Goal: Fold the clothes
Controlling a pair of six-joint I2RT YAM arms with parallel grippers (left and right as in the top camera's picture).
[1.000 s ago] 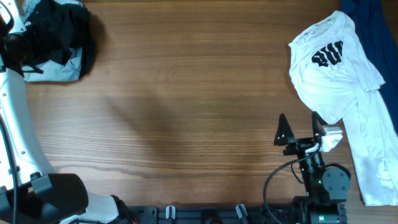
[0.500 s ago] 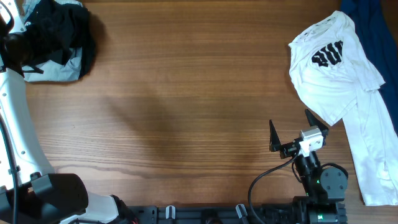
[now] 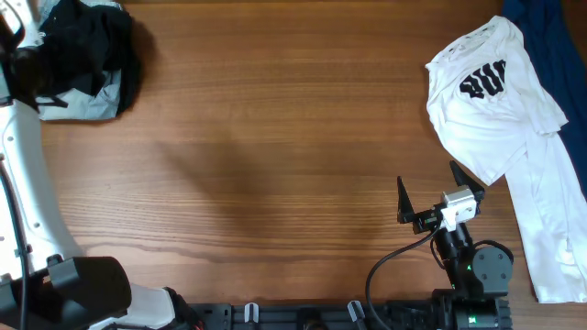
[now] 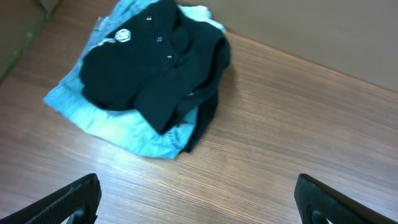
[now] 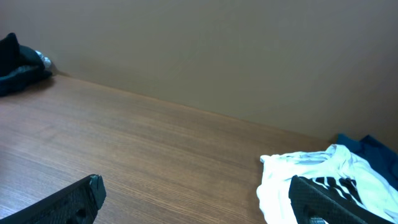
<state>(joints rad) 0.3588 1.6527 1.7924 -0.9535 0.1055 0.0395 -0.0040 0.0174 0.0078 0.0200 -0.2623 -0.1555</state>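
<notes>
1. The black shirt (image 3: 92, 46) lies crumpled in the far-left corner of the table (image 3: 275, 137). It is heaped on a pale blue garment (image 3: 87, 105), which shows from under its near edge.
2. In the left wrist view the shirt sits ahead of the left gripper (image 4: 198, 182) and a little to its left. It is clear of both fingers, with bare wood between.
3. A small white logo (image 4: 124, 35) shows on the far upper side of the heap.
4. The left gripper's fingers are spread wide, with nothing between them.
5. Overhead, the left arm (image 3: 23, 183) runs up the table's left edge to that corner. Its gripper is hard to make out there against the dark cloth.
6. The right gripper (image 3: 426, 174) is near the front edge, right of centre. Its fingers are apart and hold nothing.
7. It is well apart from the black shirt, which lies across the table at the opposite far corner. In the right wrist view the shirt is only a small dark shape at the far left.
8. A white tee (image 3: 495, 110) with a black print (image 3: 483, 81) lies along the right side, just beyond the right gripper. Its hem does not touch the nearer finger.
9. A blue cloth (image 3: 550, 27) lies at the far-right corner, beside the tee.
</notes>
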